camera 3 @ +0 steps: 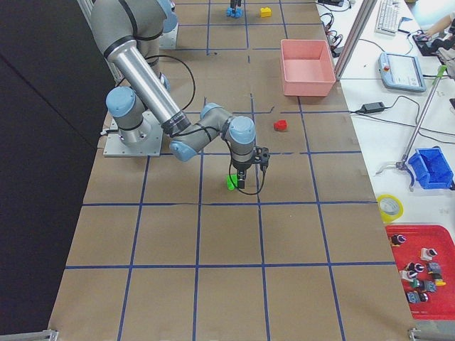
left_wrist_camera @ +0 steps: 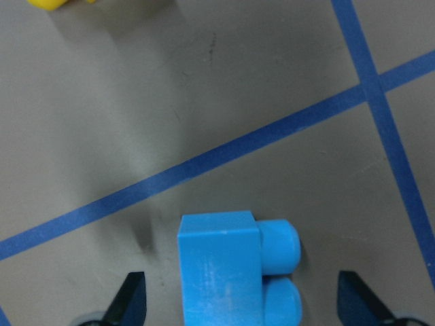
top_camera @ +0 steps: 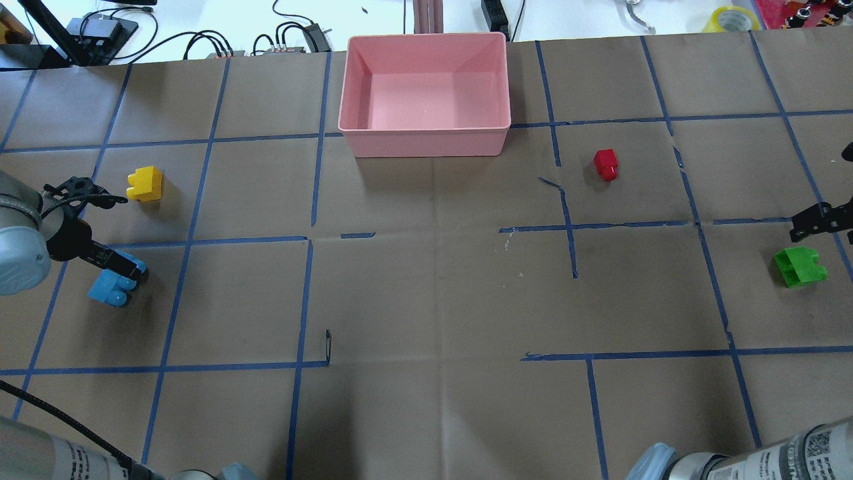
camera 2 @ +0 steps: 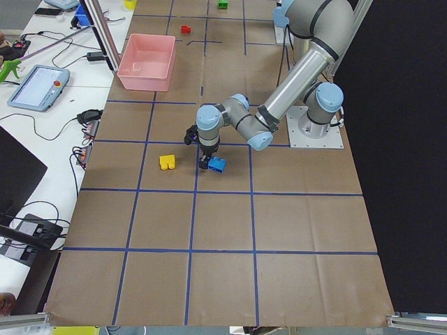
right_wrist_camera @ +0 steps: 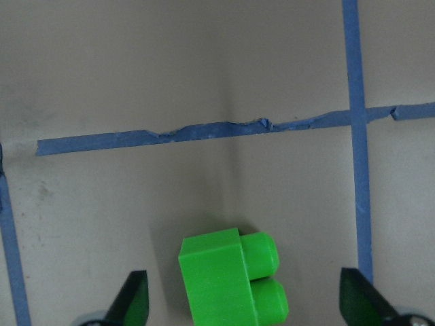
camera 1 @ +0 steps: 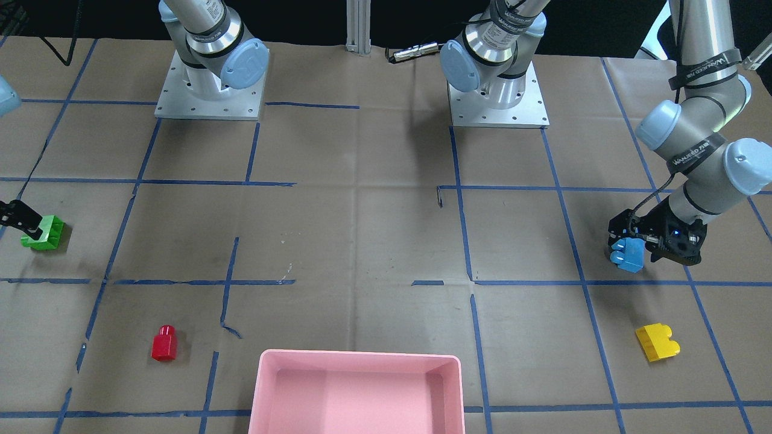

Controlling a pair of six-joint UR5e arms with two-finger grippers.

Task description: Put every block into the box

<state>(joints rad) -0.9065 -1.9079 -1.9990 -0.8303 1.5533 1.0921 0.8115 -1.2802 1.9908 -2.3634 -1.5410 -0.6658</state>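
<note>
The left arm [camera 1: 702, 36] and right arm [camera 1: 202, 24] are showing silver tubes with pale blue joint caps [camera 1: 745, 166]. White-lettered black bands [camera 1: 705, 63] are wrapping the left arm; a black cable [camera 1: 660, 190] is trailing to its black end effector [camera 1: 630, 250]. Square grey base plates [camera 1: 172, 107] are showing screws.

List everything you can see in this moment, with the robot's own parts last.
box: one, pink, far middle of the table, nothing in it.
red block: one, red, on the table to the robot's right of the box.
yellow block: one, yellow, robot's left side, apart from the blue block.
blue block: one, light blue, robot's left side, between the left jaws.
green block: one, green, robot's far right, below the right jaws.
table: one, brown paper with a blue tape grid.
left gripper: one, black, jaws open astride the blue block.
right gripper: one, black, jaws open above the green block.
</note>
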